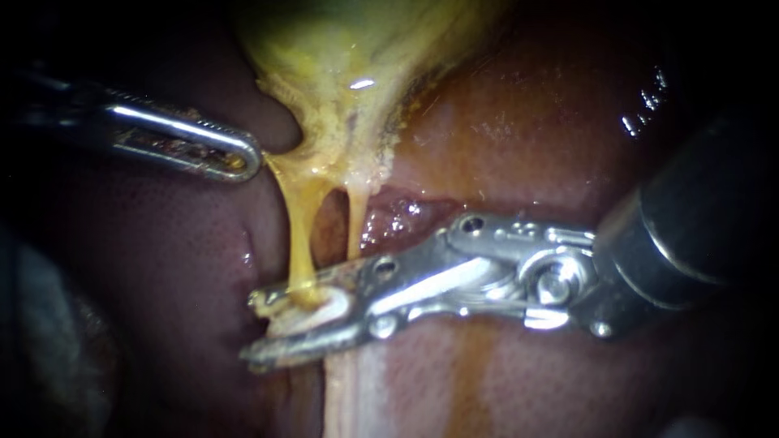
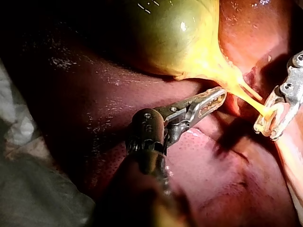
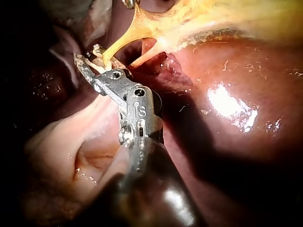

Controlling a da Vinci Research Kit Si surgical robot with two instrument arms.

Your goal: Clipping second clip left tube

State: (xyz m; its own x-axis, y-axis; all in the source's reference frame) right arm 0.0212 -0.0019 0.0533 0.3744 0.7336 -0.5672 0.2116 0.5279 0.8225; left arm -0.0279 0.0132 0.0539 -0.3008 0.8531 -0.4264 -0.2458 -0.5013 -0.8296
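The right instrument (image 1: pixel 256 324) was brought in from the right in the endoscope view, its dark shaft lying almost level and its metal wrist stretched toward the left across the liver (image 1: pixel 527 122). Its tool was seen with the two jaws standing apart, and a whitish clip (image 1: pixel 320 312) was held between them. The clip was still spread wide, not pressed flat. The left tube (image 1: pixel 299 235), a thin yellow strand, was seen running down from the gallbladder (image 1: pixel 349 49) into the gap between these jaws, low on its length, so that it was straddled by the clip. The right tube (image 1: pixel 355 219) was seen just beside it, passing behind the upper jaw.

The left instrument (image 1: pixel 247 158) was brought in from the left and held higher, well apart from the other. Its tool was closed, the jaws lying together on the edge of the gallbladder's yellow neck, a corner of which was drawn out toward the tip.
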